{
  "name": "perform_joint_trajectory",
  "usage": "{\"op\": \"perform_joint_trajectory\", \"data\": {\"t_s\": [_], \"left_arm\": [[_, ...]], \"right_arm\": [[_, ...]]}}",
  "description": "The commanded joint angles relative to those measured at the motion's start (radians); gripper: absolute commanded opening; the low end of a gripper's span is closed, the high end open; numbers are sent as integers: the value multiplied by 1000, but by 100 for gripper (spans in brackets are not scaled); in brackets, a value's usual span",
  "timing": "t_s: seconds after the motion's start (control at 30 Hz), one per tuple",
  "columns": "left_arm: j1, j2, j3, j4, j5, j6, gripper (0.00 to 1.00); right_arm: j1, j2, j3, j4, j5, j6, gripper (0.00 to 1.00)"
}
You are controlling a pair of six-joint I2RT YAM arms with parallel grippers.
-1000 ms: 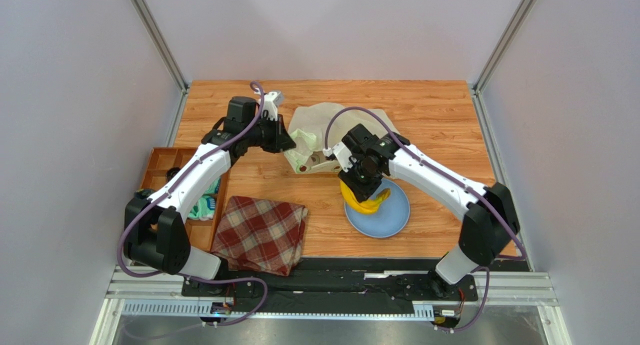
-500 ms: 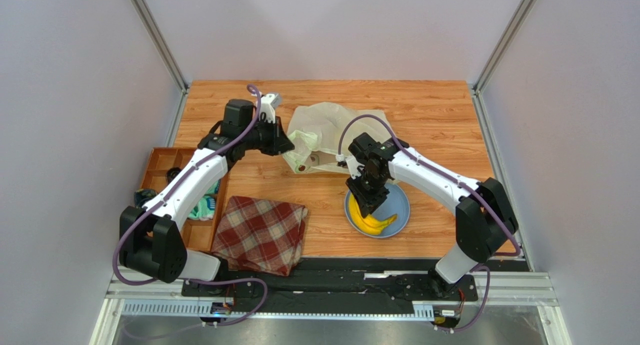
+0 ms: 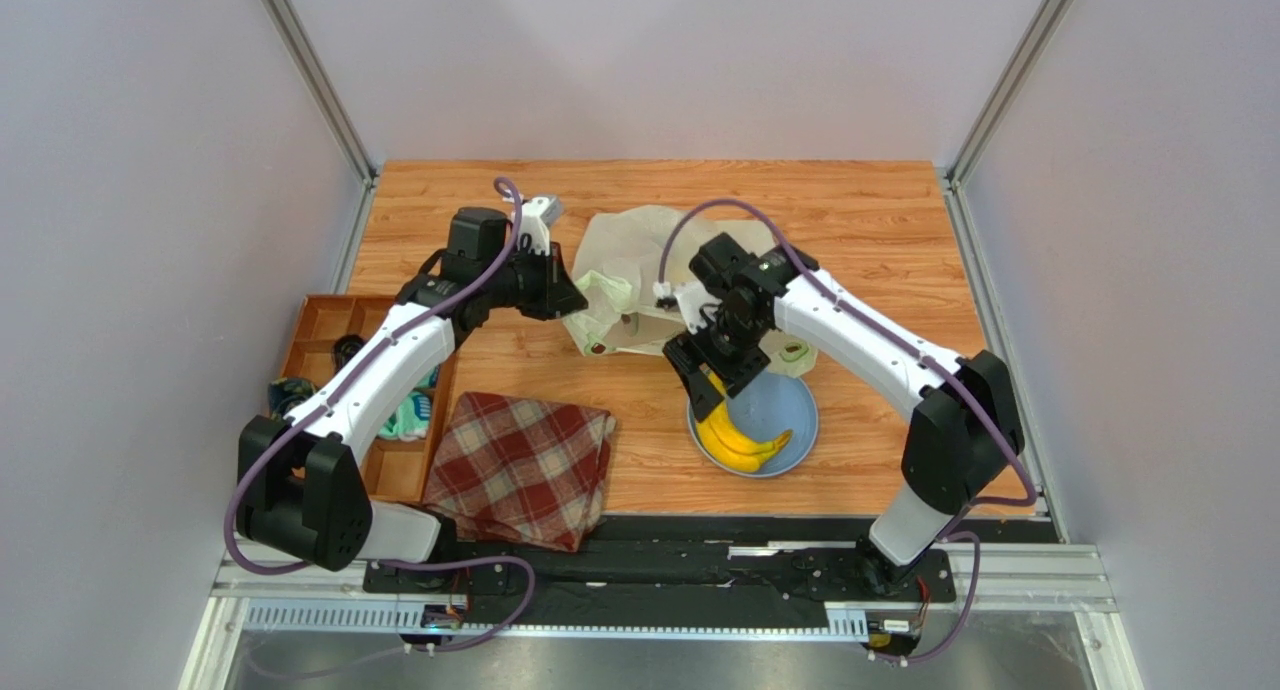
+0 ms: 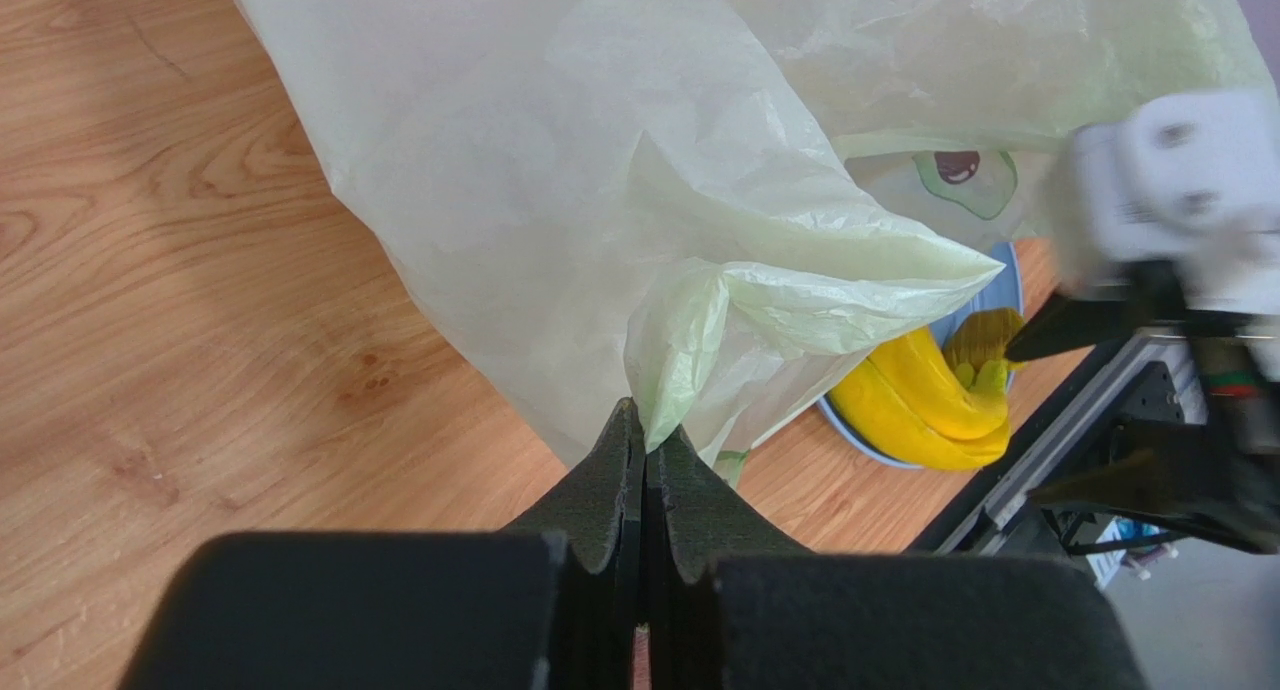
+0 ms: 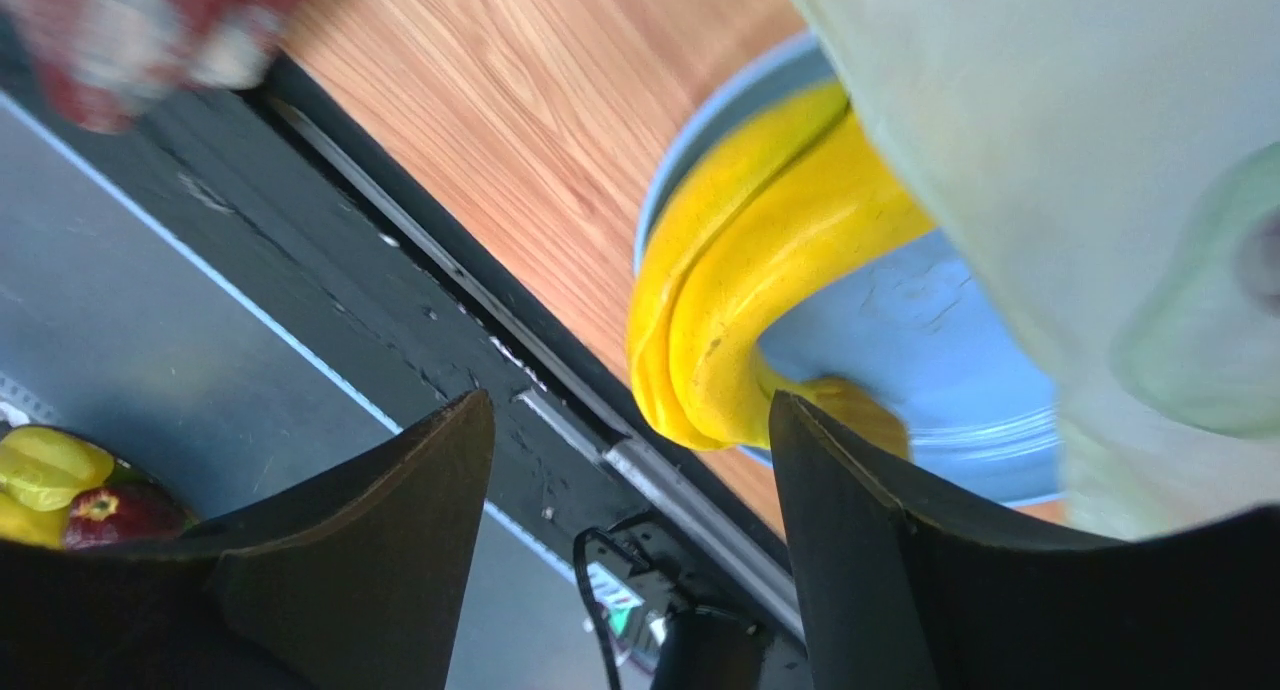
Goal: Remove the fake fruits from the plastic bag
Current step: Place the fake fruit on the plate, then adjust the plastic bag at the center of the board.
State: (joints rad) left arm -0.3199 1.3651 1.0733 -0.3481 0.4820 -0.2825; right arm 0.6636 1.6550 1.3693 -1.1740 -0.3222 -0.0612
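While banana bunch lies on blue plate, lower centre, my right gripper hangs open, empty.
Left gripper pinches plastic bag edge; next I send right into bag mouth.

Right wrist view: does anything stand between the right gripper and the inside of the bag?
Yes, the plastic bag itself: the green fruit is only a print on its film, which hangs over part of the blue plate. The open right gripper faces no opening there.
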Motion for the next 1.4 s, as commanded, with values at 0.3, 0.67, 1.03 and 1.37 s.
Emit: {"op": "perform_joint_trajectory", "data": {"t_s": [0.3,0.67,1.03,1.37], "left_arm": [[2,-32,74,-34,90,-17,0],[2,80,226,-78,274,15,0],[1,78,232,-86,305,52,0],[-4,3,96,57,293,-81,0]], "right_arm": [[-59,15,357,-13,110,-565,39],[-150,123,266,236,58,-652,30],[-286,347,381,641,622,-566,29],[-265,7,219,553,352,-417,49]]}}
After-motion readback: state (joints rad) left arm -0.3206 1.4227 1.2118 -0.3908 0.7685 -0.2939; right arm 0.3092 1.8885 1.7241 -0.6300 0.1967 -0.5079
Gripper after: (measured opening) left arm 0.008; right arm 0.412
